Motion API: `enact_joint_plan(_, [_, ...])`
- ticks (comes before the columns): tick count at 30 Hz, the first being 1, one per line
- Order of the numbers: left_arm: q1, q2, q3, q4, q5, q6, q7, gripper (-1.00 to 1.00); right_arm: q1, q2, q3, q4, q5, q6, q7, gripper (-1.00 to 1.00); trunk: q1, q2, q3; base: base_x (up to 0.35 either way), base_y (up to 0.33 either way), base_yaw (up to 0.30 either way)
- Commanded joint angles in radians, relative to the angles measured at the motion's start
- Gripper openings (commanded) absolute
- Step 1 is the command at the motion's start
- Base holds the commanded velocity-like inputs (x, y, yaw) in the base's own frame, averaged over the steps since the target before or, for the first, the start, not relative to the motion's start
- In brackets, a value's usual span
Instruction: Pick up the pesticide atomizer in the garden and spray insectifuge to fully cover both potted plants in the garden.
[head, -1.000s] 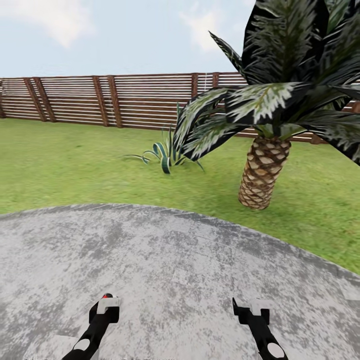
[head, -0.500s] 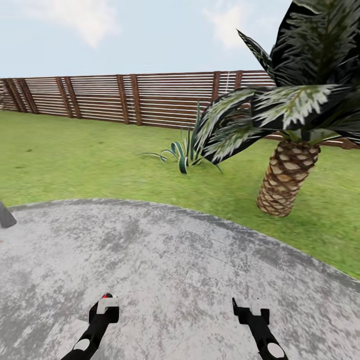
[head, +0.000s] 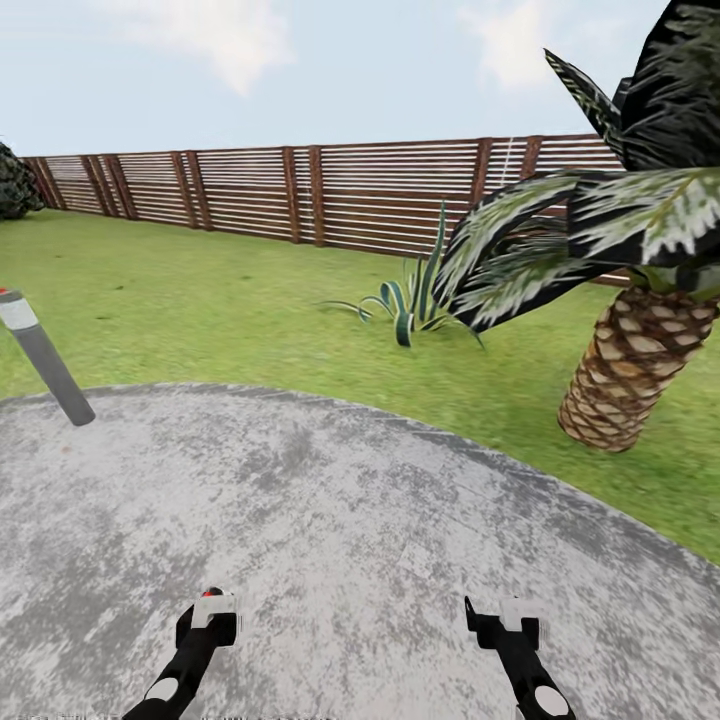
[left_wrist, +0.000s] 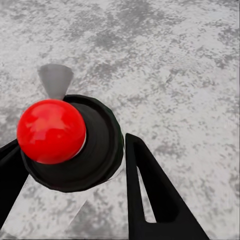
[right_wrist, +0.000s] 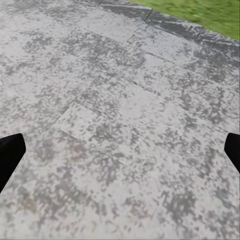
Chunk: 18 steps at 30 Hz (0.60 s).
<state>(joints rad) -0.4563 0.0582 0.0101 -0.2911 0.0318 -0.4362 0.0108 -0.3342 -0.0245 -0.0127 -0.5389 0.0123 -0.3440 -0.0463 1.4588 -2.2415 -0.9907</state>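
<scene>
The pesticide atomizer, a dark bottle with a round red tip, sits between the black fingers of my left gripper, which is shut on it. In the head view its red tip peeks above the left gripper, low over the round grey patio of the garden. My right gripper hangs beside it over the paving. In the right wrist view the right gripper is open, its fingertips wide apart with bare paving between them. The potted plants are out of view.
A grey bollard lamp leans at the patio's left edge. Beyond the paving lies green lawn with a striped agave, a big palm at the right and a brown slatted fence behind.
The camera has turned left, so fence, agave and palm slid right in the picture and the bollard lamp came into view at the left. Both grippers hold the same pose.
</scene>
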Motion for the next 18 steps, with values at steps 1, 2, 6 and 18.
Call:
enact_joint_plan(1, [-0.001,0.002,0.004,0.001,0.015,-0.002,0.0,-1.0,0.0,0.0,0.0,0.0,0.001,-0.003,-0.003,1.0,0.0,0.0,-0.001,0.0,0.0,0.264])
enact_joint_plan(2, [0.003,0.005,0.008,0.001,0.035,-0.002,0.0,-1.0,0.0,0.0,0.0,0.0,0.001,-0.003,-0.003,1.0,0.0,0.0,-0.002,0.0,0.0,0.264])
enact_joint_plan(6, [0.037,0.013,0.012,-0.01,0.073,-0.002,-0.001,-1.0,0.0,0.0,0.0,0.0,0.001,-0.003,-0.003,1.0,0.0,0.0,-0.004,0.0,0.0,0.264])
enact_joint_plan(18, [0.048,0.013,0.012,-0.015,0.078,0.0,-0.002,-1.0,0.0,0.0,0.0,0.003,0.003,-0.003,-0.003,1.0,0.0,0.0,-0.006,0.0,0.0,0.27])
